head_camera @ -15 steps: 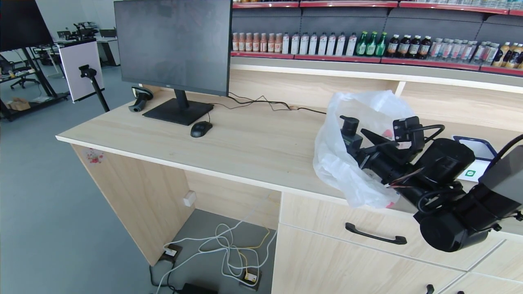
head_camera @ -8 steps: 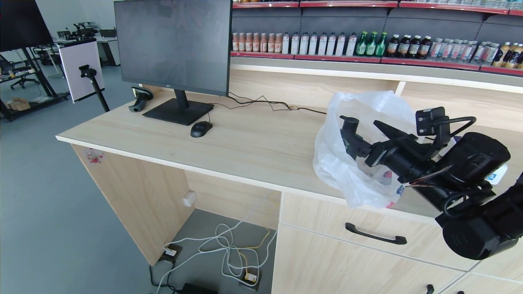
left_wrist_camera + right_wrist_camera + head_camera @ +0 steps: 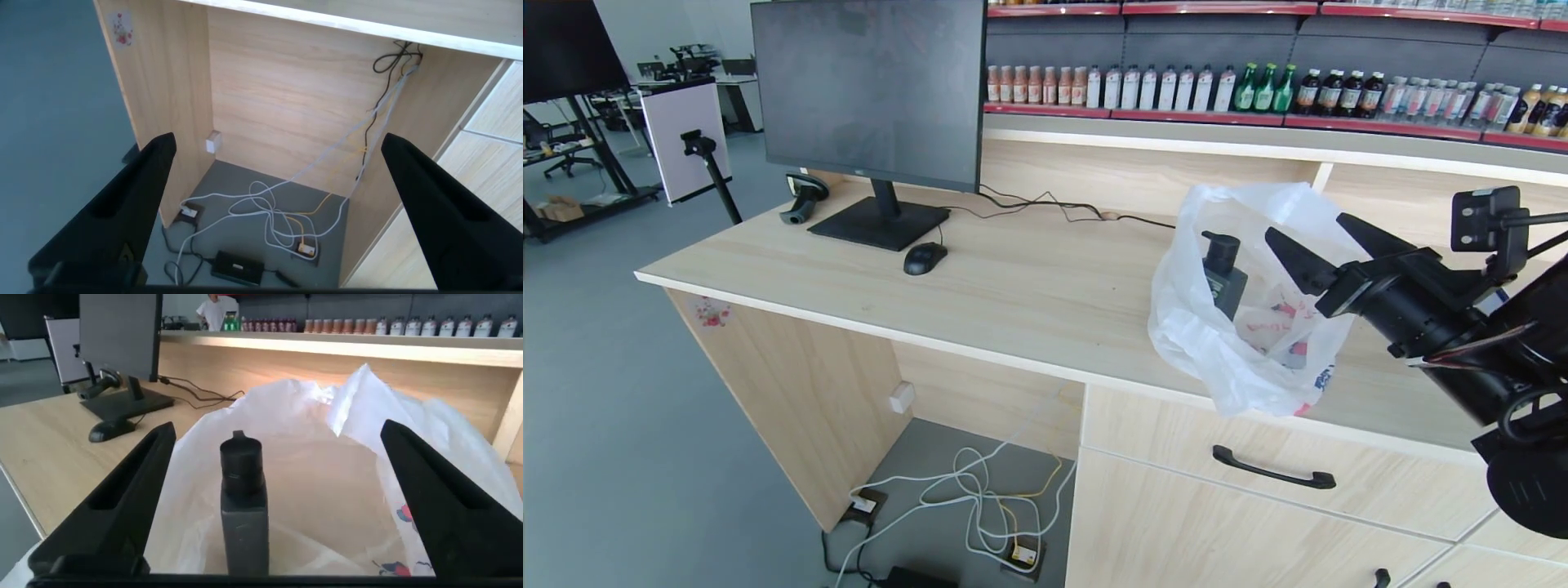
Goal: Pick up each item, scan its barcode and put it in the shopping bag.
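At the right of the frame, the right gripper gapes wide, holding nothing, beside the shopping bag where 1 dark pump bottle stands. The left gripper is likewise spread and empty.

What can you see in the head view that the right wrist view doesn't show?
Head view, not right wrist view: the drawer handle, the floor cables under the counter, and a tripod off to the left.

Right wrist view, not head view: a person in a white shirt in the background, and a new angle. It looks level between the fingers, with the bottle centred.

Both: the shopping bag, the black pump bottle upright inside it, the monitor, and the right gripper, open and empty.
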Controlling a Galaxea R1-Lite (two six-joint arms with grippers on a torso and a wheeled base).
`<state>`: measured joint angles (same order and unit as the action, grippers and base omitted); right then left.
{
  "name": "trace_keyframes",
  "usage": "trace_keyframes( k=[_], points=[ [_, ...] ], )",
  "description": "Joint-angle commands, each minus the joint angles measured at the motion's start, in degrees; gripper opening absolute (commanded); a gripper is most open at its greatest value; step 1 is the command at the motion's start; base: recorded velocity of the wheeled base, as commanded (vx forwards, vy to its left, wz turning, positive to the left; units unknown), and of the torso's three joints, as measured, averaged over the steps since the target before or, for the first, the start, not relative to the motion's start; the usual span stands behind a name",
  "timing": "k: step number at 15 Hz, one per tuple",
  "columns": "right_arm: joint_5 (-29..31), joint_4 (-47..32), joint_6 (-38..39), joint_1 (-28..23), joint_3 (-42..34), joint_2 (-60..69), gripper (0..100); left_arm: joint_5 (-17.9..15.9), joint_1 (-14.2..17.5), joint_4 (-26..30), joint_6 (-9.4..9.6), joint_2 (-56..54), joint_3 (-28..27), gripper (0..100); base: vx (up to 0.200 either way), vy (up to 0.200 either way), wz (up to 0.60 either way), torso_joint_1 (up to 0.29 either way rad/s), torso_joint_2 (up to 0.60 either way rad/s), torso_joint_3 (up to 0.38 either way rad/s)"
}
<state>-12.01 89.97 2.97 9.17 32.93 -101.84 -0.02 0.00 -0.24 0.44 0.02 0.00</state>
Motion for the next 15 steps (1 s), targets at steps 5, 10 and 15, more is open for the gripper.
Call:
trace_keyframes(
  k=[5,10,15],
  points=[
    [-0.12,0.03,0.01,-1.78,-0.93,1.82,100,0.02,0.09,0.24,-0.09,0.06,0.00,100,0.000,0.000,-0.60,0.001,0.00,0.001],
    [-0.12,0.03,0.10,-2.05,0.21,2.44,100,0.02,0.09,0.24,-0.18,0.06,0.00,100,0.000,-0.200,-0.60,0.000,0.00,0.003],
    [-0.12,0.03,-0.07,-2.05,-0.14,2.79,100,0.02,0.09,0.24,-0.26,0.06,0.00,100,0.000,-0.200,0.00,0.004,0.00,0.001]
  ],
)
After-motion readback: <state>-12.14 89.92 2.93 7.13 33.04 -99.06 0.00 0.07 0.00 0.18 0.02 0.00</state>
